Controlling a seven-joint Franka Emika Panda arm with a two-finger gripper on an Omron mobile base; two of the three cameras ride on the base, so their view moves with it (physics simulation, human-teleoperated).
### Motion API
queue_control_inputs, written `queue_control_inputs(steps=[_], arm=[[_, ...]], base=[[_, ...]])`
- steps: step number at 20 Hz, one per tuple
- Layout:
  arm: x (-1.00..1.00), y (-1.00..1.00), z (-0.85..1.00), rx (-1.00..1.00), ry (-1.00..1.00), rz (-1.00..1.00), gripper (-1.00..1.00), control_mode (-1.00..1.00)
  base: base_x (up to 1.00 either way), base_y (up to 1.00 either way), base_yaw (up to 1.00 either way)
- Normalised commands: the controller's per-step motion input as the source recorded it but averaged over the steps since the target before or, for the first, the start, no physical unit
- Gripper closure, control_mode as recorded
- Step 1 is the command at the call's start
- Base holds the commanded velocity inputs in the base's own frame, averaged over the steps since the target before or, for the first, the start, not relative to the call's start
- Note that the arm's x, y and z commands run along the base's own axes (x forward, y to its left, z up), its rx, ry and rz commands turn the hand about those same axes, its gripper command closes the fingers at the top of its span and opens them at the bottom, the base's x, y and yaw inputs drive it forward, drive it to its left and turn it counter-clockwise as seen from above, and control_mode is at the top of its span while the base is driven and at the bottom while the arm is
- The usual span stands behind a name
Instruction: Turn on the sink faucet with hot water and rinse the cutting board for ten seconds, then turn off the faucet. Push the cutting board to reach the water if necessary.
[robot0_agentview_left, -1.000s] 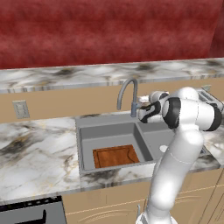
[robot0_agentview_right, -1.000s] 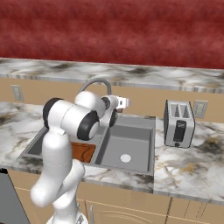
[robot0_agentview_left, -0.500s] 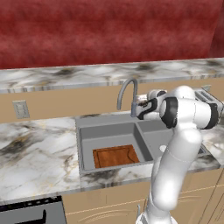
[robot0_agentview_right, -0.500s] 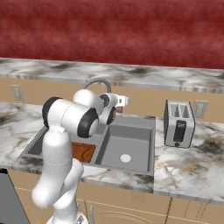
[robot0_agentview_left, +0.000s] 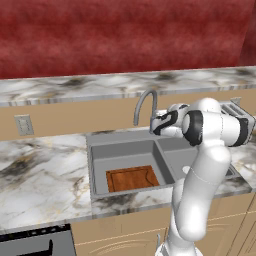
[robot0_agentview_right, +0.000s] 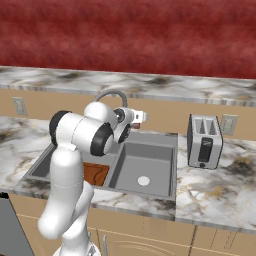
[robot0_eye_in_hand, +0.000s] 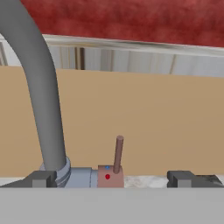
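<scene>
Your arm reaches level toward the sink faucet (robot0_eye_in_hand: 43, 109); the gripper (robot0_eye_in_hand: 111, 179) is spread wide either side of its upright lever (robot0_eye_in_hand: 118, 154). One cutting board (robot0_agentview_left: 131, 178) lies in the sink (robot0_agentview_left: 100, 150), left basin. One toaster (robot0_agentview_right: 204, 142).

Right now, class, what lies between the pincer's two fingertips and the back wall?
In the hand view, the sink faucet's small reddish lever handle stands upright between the fingertips of the pincer, before the bare tan wall.
</scene>
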Motion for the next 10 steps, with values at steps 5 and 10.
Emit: queue_control_inputs(steps=[5, 10], arm=[[0.01, 0.0, -0.11, 0.0, 0.0, 0.0, -1.0, -1.0], [0.07, -0.03, -0.05, 0.0, 0.0, 0.0, -1.0, -1.0]], base=[[0.0, 0.0, 0.0], [0.0, 0.0, 0.0]])
